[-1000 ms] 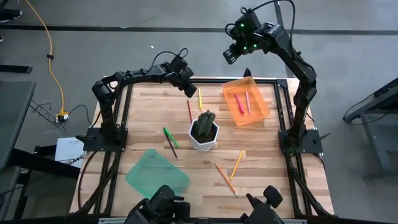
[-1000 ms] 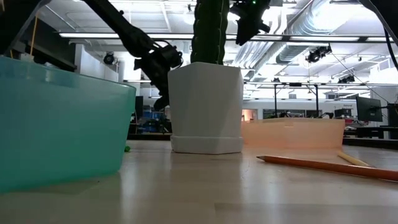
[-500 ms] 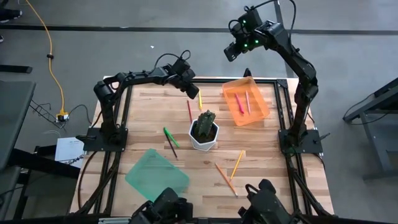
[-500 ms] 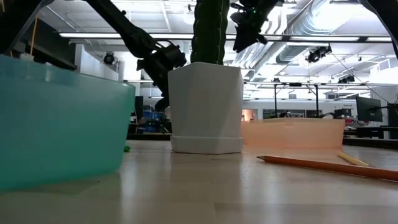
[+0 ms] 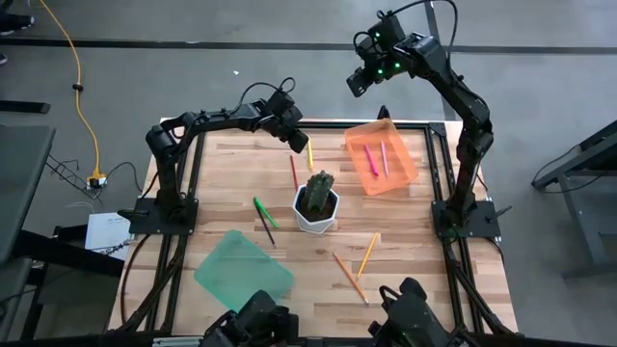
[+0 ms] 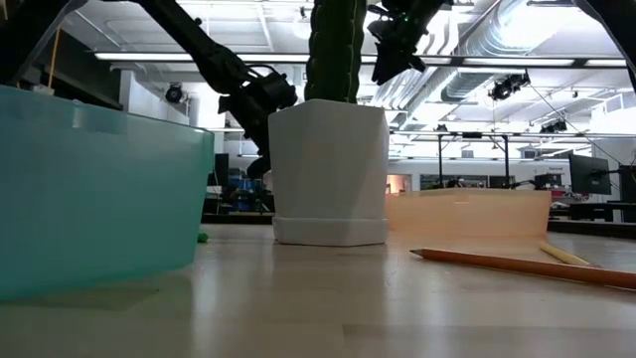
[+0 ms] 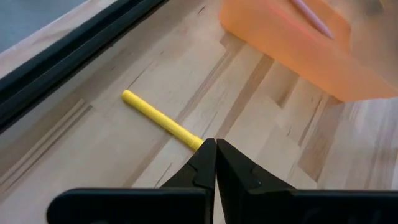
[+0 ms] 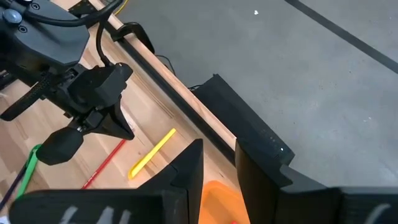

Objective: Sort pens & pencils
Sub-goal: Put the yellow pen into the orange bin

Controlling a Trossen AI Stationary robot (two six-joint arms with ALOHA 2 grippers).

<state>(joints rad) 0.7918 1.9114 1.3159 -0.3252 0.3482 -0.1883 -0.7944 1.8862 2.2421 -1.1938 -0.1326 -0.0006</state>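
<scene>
Fingers pressed together, left gripper [image 7: 215, 144] hovers well above the table near yellow pen [image 7: 160, 119]; right gripper [image 8: 219, 152], fingers apart and empty, hangs high beyond orange tray [image 5: 397, 170].

A pale wood-plank bench [image 5: 231, 183] with a black frame holds a yellow pen [image 5: 309, 153], a green pen [image 5: 264, 211], thin red [image 5: 293, 172] and orange [image 5: 349, 277] pencils, a translucent orange tray [image 5: 403, 176], a teal tray [image 5: 243, 271] and a green cactus [image 5: 317, 190] in a white pot [image 5: 316, 223].
</scene>
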